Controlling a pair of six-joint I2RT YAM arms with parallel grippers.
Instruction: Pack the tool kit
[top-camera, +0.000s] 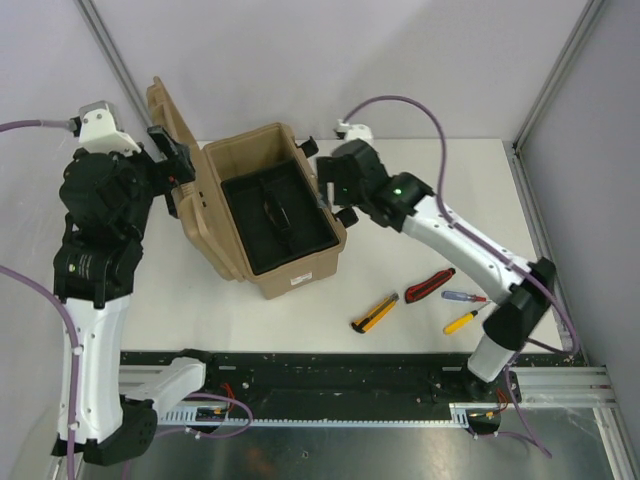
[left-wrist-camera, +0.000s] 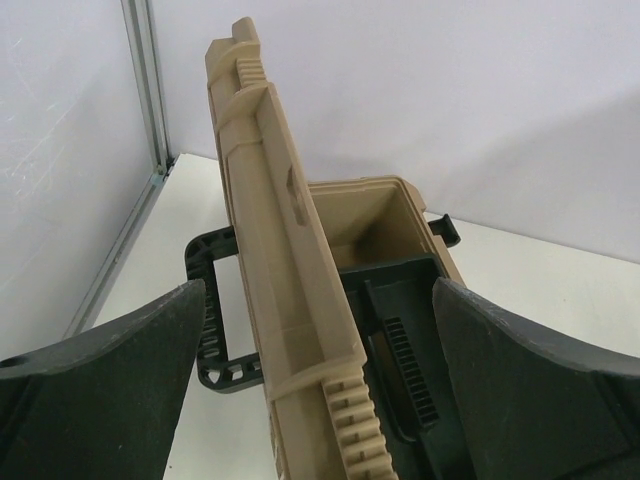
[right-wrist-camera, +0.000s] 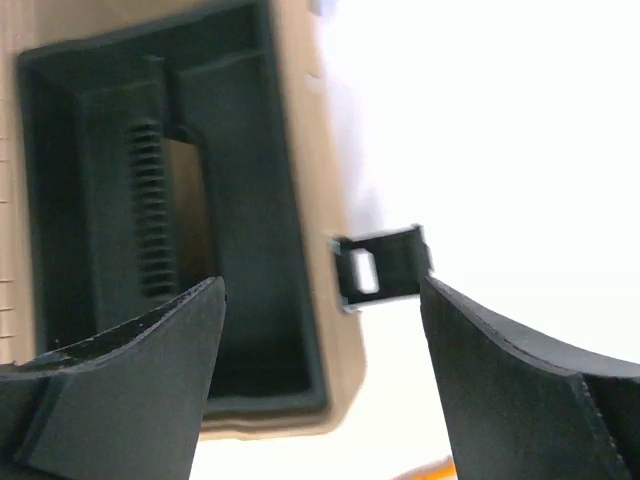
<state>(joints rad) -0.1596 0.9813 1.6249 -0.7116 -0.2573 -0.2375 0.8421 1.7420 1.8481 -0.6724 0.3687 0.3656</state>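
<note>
Nearest, loose on the table, right of centre: two knives, two screwdrivers. Behind these, mid-table, the tool kit, open, black tray showing inside. At its right rim, beside a latch, the right gripper, jaws apart, holding nothing. Farther left, the left gripper, jaws spread wide either side of the raised lid, gaps both sides. Probably stiff, bulky, fairly heavy; ribbed plastic, likely not slippery, hardly fragile. Best taken by the lid edge for closing, by the handle or side walls for shifting.
</note>
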